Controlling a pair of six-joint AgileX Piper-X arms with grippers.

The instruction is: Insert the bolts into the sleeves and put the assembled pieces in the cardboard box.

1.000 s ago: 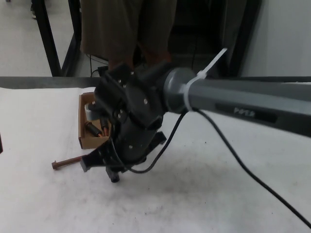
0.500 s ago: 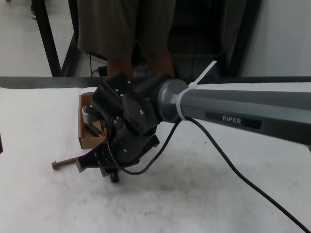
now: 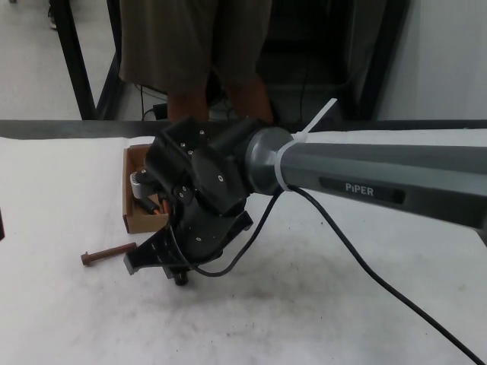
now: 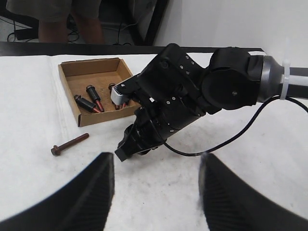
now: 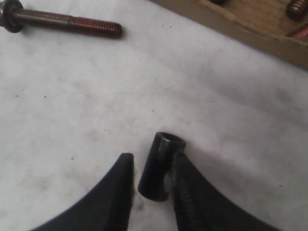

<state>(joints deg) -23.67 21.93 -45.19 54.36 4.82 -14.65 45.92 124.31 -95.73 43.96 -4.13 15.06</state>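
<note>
One short black cylindrical sleeve (image 5: 161, 166) sits between the right claw's open fingers near a rusty brown threaded bolt (image 5: 62, 20), while the left claw (image 4: 156, 163) gapes wide.

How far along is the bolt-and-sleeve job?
Done: at least two sleeved bolts lie in the cardboard box. In hand: the right hand is around a black sleeve on the bench; grip unconfirmed. Remaining: the loose bolt beside the box needs inserting, then boxing.
</note>
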